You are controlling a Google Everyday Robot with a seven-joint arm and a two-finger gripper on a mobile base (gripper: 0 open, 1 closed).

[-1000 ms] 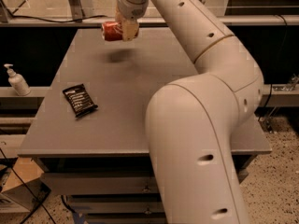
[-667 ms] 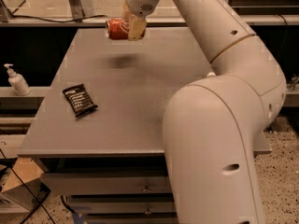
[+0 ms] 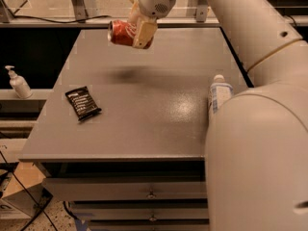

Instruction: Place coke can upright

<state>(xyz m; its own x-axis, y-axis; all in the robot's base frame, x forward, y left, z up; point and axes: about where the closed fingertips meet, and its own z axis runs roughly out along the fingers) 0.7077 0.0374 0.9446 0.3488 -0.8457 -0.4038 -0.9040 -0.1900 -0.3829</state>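
The red coke can [image 3: 121,33] lies on its side in the air, held well above the grey table [image 3: 144,124] near its far edge. Its silver top points left. My gripper [image 3: 139,32] is shut on the can, with one pale finger [image 3: 145,33] across the can's right part. The can's shadow falls on the table below it. The white arm comes in from the upper right and fills the right side of the view.
A black snack packet [image 3: 83,103] lies on the table's left side. A clear water bottle with a white cap [image 3: 219,96] stands at the right, partly behind my arm. A soap dispenser [image 3: 18,83] stands on a shelf to the left. Drawers sit under the table.
The gripper has lifted the coke can higher and slightly right above the table. The arm has shifted, and the water bottle now shows at the right.
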